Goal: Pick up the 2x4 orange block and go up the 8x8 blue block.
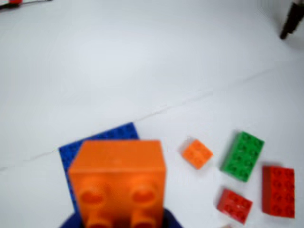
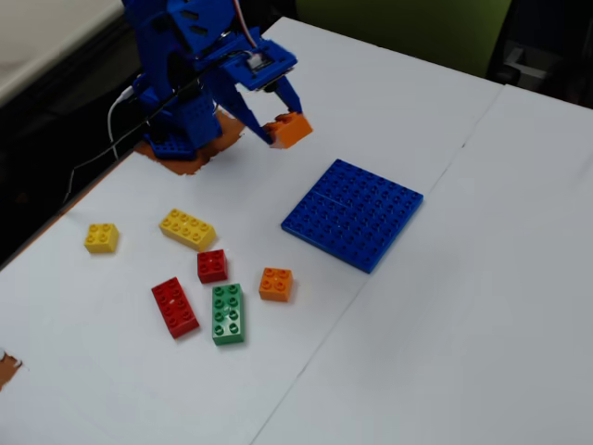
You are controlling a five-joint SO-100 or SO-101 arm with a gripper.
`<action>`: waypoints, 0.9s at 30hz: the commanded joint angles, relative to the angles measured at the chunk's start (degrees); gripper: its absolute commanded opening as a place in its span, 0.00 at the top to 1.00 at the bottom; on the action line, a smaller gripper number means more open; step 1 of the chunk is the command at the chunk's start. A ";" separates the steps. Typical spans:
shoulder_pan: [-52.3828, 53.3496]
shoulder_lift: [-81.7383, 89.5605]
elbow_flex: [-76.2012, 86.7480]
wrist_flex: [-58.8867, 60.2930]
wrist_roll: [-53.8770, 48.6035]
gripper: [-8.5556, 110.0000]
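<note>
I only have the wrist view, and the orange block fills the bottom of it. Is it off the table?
Observer: Yes. In the fixed view the gripper holds the 2x2 orange block in the air, clear of the table.
Operator: Is anything on the blue plate?
Observer: No, the 8x8 blue block carries no bricks.
Operator: Any bricks I'm missing?
Observer: Two: a yellow 2x4 brick and a yellow 2x2 brick, at the fixed view's left.
</note>
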 commanded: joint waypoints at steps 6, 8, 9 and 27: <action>-8.35 -16.70 -22.15 2.81 2.64 0.93; -9.40 -20.04 -23.03 2.99 2.20 0.93; -9.84 -21.53 -23.03 2.99 2.02 0.93; -11.34 -38.76 -29.09 9.05 -6.24 0.93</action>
